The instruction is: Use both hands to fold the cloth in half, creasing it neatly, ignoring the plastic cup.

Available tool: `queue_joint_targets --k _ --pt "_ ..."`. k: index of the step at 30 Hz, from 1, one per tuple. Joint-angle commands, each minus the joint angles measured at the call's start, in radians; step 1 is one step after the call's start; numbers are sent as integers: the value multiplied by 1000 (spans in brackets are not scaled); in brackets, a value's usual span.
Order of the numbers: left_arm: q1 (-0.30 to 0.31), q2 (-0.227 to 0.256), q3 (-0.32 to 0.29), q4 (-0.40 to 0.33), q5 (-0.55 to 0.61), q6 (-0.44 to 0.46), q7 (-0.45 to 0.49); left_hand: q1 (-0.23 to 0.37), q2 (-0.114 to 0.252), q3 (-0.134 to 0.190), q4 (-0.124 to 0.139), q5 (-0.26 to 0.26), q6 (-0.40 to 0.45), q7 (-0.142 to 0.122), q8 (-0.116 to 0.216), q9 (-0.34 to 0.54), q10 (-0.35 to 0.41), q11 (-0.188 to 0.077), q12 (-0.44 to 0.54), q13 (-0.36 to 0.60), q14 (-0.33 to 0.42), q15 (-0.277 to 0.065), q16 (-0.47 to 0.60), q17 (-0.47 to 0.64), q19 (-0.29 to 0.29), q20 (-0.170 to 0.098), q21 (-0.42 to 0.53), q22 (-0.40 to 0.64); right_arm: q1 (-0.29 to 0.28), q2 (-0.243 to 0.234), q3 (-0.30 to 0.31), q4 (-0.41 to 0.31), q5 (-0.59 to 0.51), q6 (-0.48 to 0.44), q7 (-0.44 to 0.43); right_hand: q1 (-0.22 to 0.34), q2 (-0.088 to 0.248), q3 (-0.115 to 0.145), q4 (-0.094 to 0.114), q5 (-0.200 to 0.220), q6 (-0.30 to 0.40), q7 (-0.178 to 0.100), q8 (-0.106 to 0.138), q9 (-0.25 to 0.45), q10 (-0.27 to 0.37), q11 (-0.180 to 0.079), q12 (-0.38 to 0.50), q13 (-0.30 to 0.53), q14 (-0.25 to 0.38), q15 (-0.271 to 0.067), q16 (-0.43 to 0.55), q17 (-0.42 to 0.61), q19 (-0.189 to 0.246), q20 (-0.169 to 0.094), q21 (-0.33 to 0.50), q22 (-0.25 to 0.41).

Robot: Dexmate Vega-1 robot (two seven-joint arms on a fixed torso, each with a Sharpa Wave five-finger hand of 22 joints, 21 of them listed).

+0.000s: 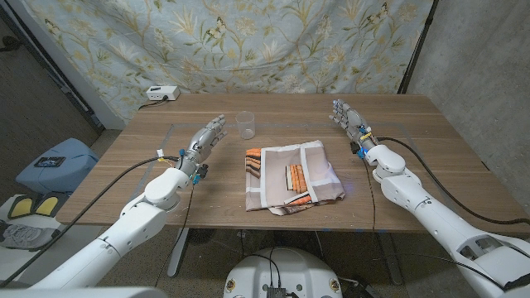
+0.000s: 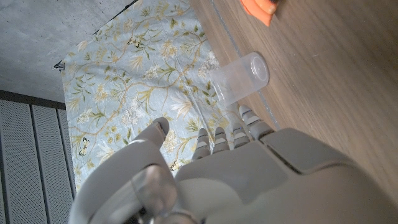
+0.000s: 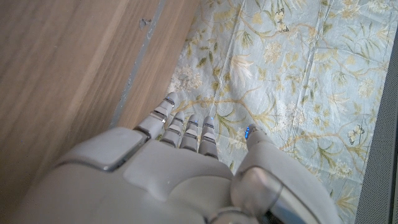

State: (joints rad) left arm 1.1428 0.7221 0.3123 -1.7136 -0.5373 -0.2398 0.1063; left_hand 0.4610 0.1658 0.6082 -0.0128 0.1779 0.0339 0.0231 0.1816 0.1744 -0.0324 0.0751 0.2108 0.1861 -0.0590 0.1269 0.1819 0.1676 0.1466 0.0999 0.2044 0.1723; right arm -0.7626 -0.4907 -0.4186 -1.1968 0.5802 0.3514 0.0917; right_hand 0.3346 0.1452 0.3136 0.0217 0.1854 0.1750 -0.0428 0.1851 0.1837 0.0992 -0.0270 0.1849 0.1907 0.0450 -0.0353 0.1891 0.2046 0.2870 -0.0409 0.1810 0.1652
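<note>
The cloth (image 1: 291,177) lies near the middle of the wooden table (image 1: 431,132), closer to your front edge than the back. It is folded and mostly flat, pale with orange and dark patterned patches, and one orange corner of it shows in the left wrist view (image 2: 260,7). The plastic cup (image 1: 245,124) stands upright behind the cloth, toward its left corner, apart from it; you see it again past the left fingers in the wrist view (image 2: 241,78).

Your left hand (image 1: 204,139) sits to the left of the cloth, well apart from it, fingers stretched out toward the cup and holding nothing. Your right hand (image 1: 350,121) is out to the right of the cloth and a little behind it, also clear of the fabric, fingers extended and empty. From the wrist views, both hands (image 2: 249,168) (image 3: 180,168) seem to stand on edge over the table, though I can't tell if either touches the wood.

A flowered curtain (image 1: 248,41) hangs behind the table.
</note>
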Motion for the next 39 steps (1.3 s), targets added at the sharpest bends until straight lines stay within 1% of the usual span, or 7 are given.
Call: queue_joint_targets --k 1,6,13,27,33,35,39 --pt "51 37 -10 -61 33 10 18 14 4 2 -7 4 2 -2 0 2 -2 3 -3 2 -5 2 -4 3 1 -1 -3 3 23 5 -4 37 -11 20 16 11 -1 -1 -7 1 4 2 6 3 -2 -3 5 3 -3 -14 8 3 -2 -49 7 4" --pt "62 46 -10 -73 29 18 8 16 4 2 -11 5 3 -2 1 2 -2 3 -3 2 -6 1 -4 3 2 -2 -3 3 38 1 -9 53 -21 15 19 11 0 -1 -8 1 3 3 6 3 -4 -4 5 3 -6 -14 8 3 -4 -50 6 4" --pt "95 74 -14 -129 49 34 15 20 5 2 -17 5 4 -3 1 2 -1 -1 -3 2 -4 -1 -3 3 4 -4 -3 3 61 4 -13 85 -33 38 36 11 -2 -2 -12 0 2 3 5 3 -7 -4 4 3 -8 -15 8 3 -7 -51 6 4" --pt "116 131 -10 -194 107 74 6 30 1 1 -35 7 8 -7 2 2 2 -10 -3 2 -1 -6 -3 3 8 -9 -2 2 53 6 -16 88 -43 58 32 9 -1 -3 -16 -1 0 2 5 3 -9 -3 5 3 -11 -15 9 3 -9 -50 6 4" --pt "119 157 -7 -212 125 82 -13 37 -1 1 -46 7 9 -9 2 2 2 -13 -3 2 -2 -8 -3 3 11 -11 -2 2 54 6 -24 84 -68 58 6 8 -1 -4 -17 -1 -1 2 5 3 -9 -3 5 3 -12 -17 10 3 -11 -50 6 4" --pt "123 157 -10 -215 105 83 -24 38 -2 1 -48 7 9 -10 2 2 2 -15 -3 2 -2 -8 -4 3 11 -12 -2 2 57 5 -29 87 -78 63 3 9 -1 -4 -18 -1 0 2 5 3 -9 -3 5 3 -12 -17 10 3 -11 -50 6 4" --pt "133 168 -13 -226 122 83 -18 46 -4 2 -59 8 19 -18 5 2 5 -18 -3 2 2 -12 -3 2 15 -14 -1 1 62 11 -32 94 -86 69 -3 8 0 -4 -19 -1 0 3 6 3 -9 -3 6 3 -11 -16 11 3 -11 -50 6 4"
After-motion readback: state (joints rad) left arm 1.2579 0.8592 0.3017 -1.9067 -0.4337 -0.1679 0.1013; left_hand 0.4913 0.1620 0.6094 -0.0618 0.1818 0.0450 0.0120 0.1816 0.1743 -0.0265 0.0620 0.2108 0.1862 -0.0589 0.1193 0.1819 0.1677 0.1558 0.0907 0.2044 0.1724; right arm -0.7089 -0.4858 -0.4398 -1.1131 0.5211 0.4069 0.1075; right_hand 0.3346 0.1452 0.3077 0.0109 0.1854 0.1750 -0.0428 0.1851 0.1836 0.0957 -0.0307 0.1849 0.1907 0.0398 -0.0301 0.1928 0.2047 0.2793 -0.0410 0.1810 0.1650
